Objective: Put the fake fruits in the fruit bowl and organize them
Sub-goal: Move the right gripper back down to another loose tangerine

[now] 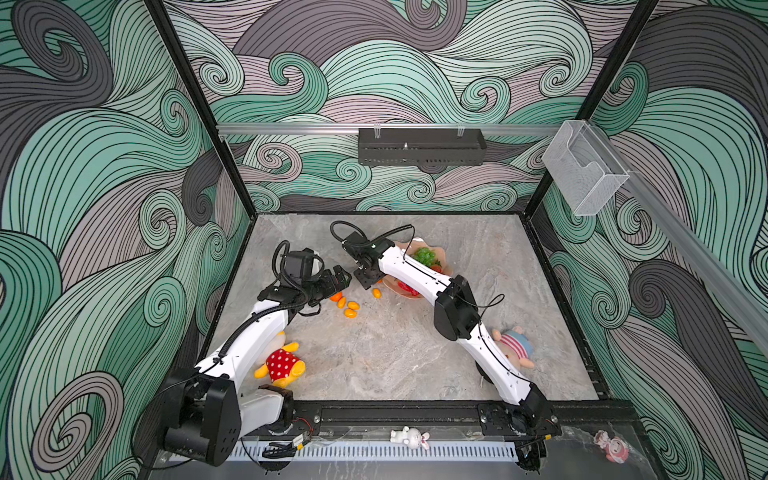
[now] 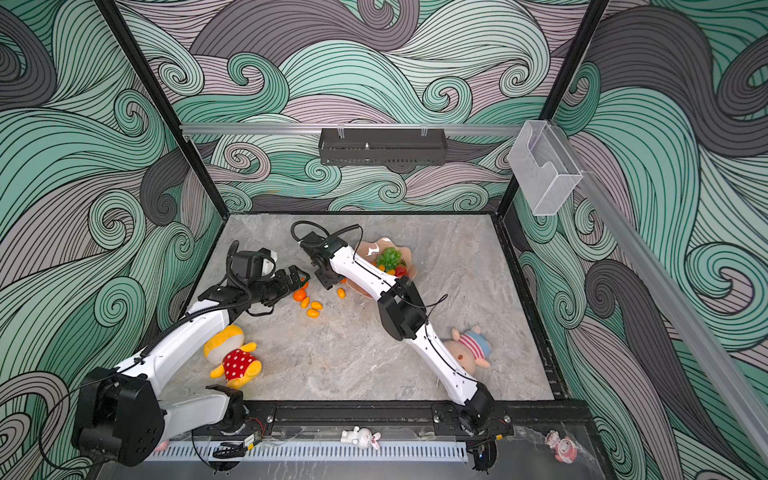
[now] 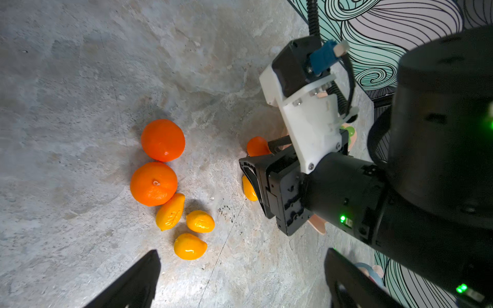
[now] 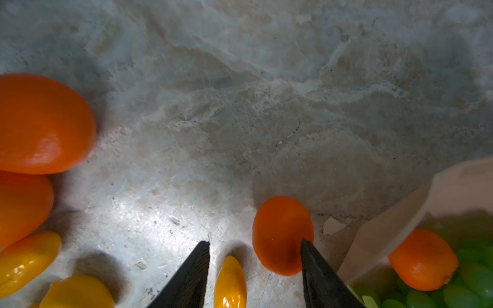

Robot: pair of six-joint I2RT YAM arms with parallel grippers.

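**Ana:** While we are looking down in both top views, we are seeing the shallow salmon-pink glossy fruit bowl [image 2: 370, 249] with its scalloped rim sitting towards the back of the grey marbled tabletop [image 1: 374, 365], partly under the right arm [image 1: 415, 272].

**Ben:** We are finding the green plastic grape bunch [image 1: 426, 254] and the red plastic strawberries [image 1: 409, 287] lying inside it. The right wrist view is also showing us a round orange tangerine [image 4: 424, 260] resting in there against the grapes.

**Ana:** We are watching the right gripper [image 4: 254, 241] hanging just left of the bowl, its claw spread and pinching nothing. A small oval yellow-orange kumquat [image 4: 230, 282] is lying on the tabletop between its fingers. A small orange fruit [image 4: 280, 232] is sitting right by one fingertip, and we are not able to tell whether they are touching.

**Ben:** We are seeing the left gripper [image 3: 240, 282] hovering with its claw spread wide and empty. It is facing a cluster of two larger tangerines [image 3: 153, 184] and three more kumquats [image 3: 200, 221], all lying on the tabletop left of the bowl.
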